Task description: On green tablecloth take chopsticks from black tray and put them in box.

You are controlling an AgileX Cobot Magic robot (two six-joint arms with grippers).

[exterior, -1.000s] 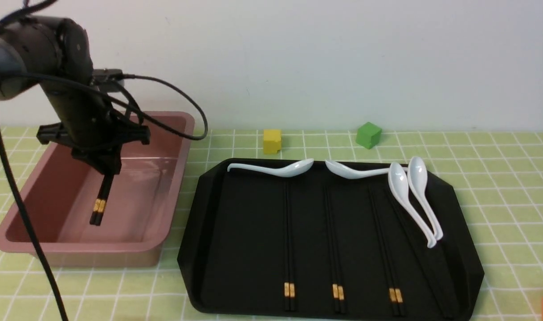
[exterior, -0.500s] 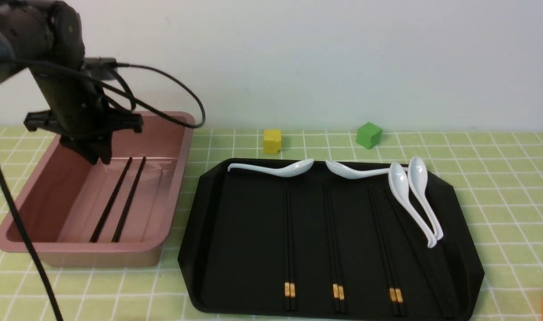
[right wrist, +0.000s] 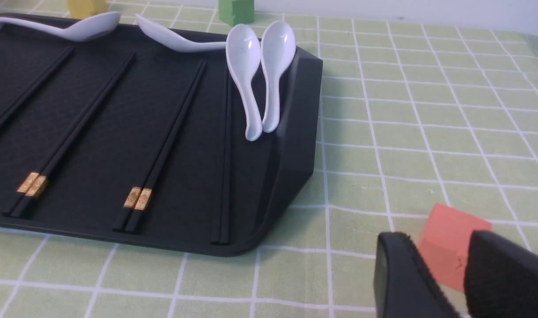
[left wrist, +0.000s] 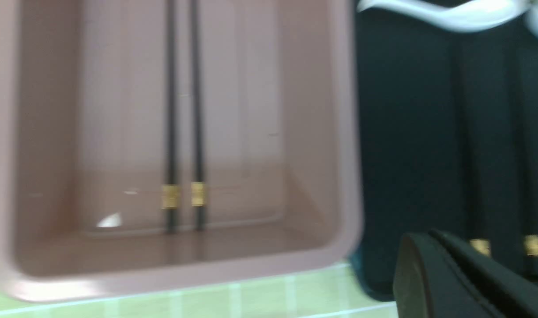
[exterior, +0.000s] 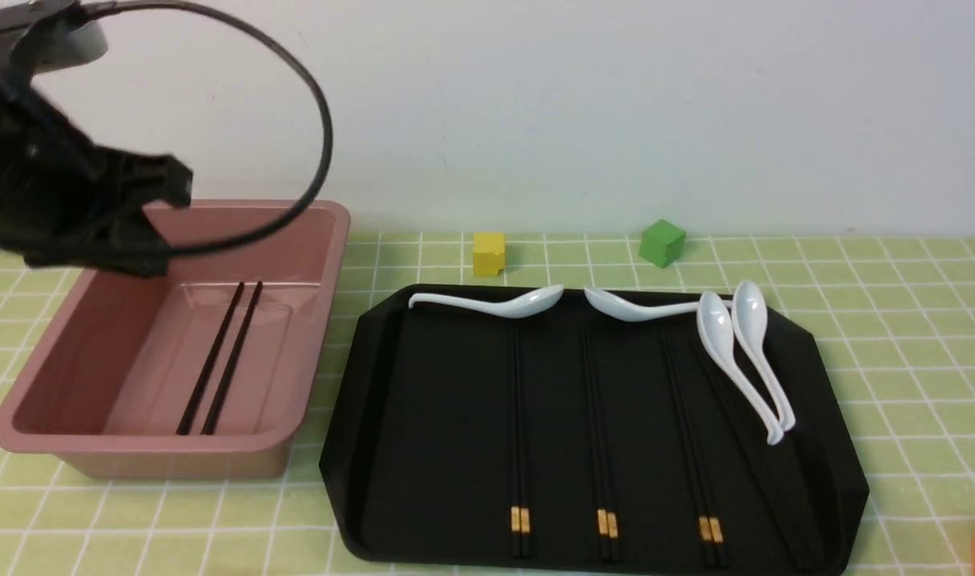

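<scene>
Inside the dusty-pink plastic bin (exterior: pixel 179 445): one black chopstick pair (exterior: pixel 229 364), newly released (slightly splayed); left end effector (left wrist: pixel 460 274) closed, empty; right end effector (right wrist: pixel 432 265) parted, empty.

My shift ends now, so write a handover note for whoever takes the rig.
Left gripper: shut, nothing held, above the box.
Right gripper: open, nothing held, beside the black tray.
Done: one pair of chopsticks lies in the box.
Left: four pairs in the tray, three with gold bands showing, one without; move them to the box.
White spoons aren't in the task.
</scene>
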